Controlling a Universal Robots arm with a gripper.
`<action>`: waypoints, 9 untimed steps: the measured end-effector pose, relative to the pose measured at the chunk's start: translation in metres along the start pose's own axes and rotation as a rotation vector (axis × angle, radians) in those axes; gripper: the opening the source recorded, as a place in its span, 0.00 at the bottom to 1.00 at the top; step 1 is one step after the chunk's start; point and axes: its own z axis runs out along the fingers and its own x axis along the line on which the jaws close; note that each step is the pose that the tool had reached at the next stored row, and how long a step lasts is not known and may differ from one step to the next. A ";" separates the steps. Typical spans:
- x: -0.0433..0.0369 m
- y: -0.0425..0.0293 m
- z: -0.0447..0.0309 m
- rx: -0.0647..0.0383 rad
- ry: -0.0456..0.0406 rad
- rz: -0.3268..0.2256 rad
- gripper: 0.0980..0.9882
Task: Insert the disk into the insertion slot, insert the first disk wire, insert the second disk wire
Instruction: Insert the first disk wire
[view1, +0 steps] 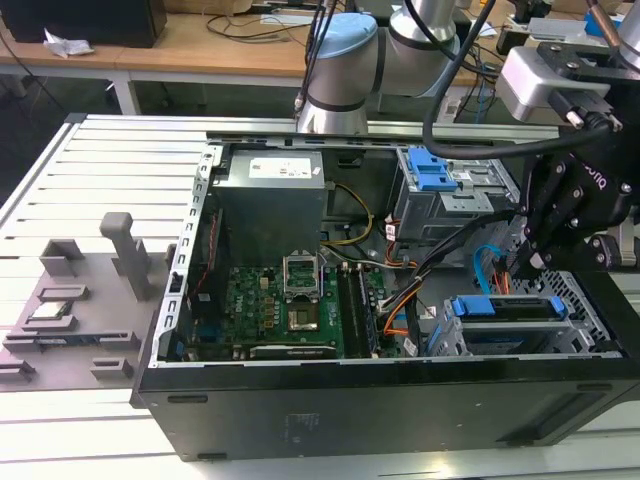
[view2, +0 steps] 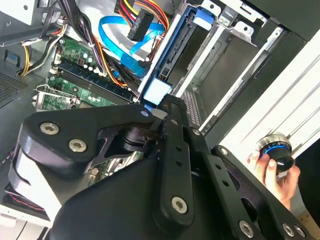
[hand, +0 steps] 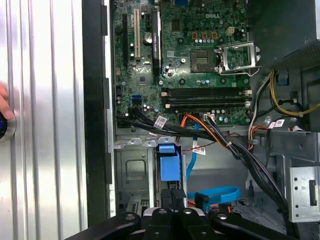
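One case (view1: 380, 400), one motherboard (view1: 280, 310), one power supply (view1: 272, 200), one disk (view1: 510, 308), one slot (view1: 583, 305), one grey bay (view1: 440, 200), one hand (view2: 287, 185), probably two RAM sticks (view1: 348, 300).

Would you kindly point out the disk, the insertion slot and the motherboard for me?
disk (view1: 510, 322): exterior view, on its blue carrier's edge.
insertion slot (view1: 585, 312): exterior view, on its perforated metal wall.
motherboard (view1: 250, 300): exterior view, on the green board surface.

Silver-blue arm (view1: 338, 112), black end effector (view1: 521, 264)
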 end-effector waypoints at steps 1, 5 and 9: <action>0.0001 -0.0003 0.0012 0.000 0.0000 0.000 0.01; -0.0004 -0.0048 0.0081 -0.001 0.0000 0.000 0.01; -0.0069 -0.0222 0.0115 -0.006 0.0012 0.000 0.01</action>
